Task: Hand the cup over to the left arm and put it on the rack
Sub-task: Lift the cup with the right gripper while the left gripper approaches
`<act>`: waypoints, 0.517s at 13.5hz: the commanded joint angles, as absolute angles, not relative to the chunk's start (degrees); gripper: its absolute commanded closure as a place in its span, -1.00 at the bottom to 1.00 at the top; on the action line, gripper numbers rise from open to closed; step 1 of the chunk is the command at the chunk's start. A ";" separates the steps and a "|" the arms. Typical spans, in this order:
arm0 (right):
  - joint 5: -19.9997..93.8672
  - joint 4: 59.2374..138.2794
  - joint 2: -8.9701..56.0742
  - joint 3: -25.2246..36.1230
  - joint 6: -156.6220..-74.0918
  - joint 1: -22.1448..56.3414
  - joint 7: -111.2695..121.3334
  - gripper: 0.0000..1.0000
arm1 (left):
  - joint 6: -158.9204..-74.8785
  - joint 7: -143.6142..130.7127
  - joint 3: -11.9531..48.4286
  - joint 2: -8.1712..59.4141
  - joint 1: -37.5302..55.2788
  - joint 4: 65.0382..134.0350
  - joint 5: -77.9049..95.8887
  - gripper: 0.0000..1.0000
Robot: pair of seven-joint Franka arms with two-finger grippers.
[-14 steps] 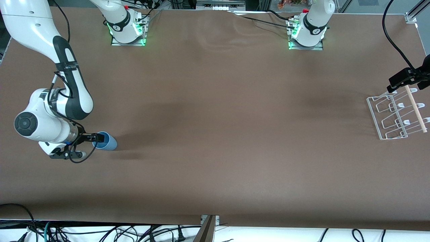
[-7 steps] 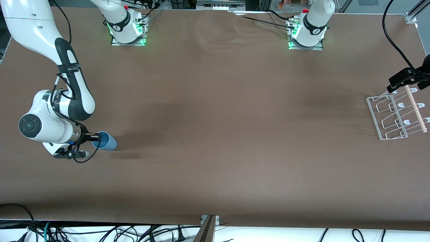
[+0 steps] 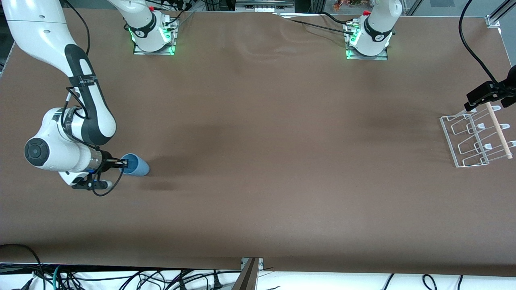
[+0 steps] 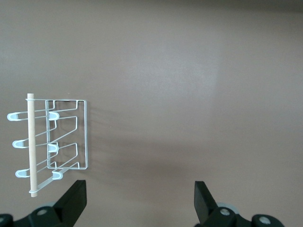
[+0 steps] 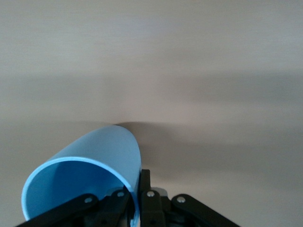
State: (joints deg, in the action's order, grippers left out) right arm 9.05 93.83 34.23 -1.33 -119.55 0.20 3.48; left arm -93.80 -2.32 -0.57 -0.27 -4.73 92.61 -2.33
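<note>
Front view: cup [image 3: 137, 166] sideways, mouth toward right gripper [image 3: 124, 163].

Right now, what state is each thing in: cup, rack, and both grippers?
light-blue cup: on its side, gripped by its rim, open mouth toward the right gripper.
right gripper: shut on the cup's wall, one finger inside, one outside.
left gripper: open, holds nothing, hangs over the table beside the rack; its arm waits.
wire drying rack: on the table at the left arm's end, nothing on it.
</note>
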 commanded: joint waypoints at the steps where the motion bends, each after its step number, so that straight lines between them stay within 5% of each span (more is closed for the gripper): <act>1: 15.88 91.42 31.73 -4.74 -113.05 -0.09 4.04 1.00 | -92.99 -2.46 -0.18 0.44 -5.01 90.97 -3.87 -1.00; 7: 31.35 83.77 32.69 -12.30 -108.19 0.43 3.43 1.00 | -92.81 -2.46 -0.26 0.79 -5.18 91.14 -3.78 -1.00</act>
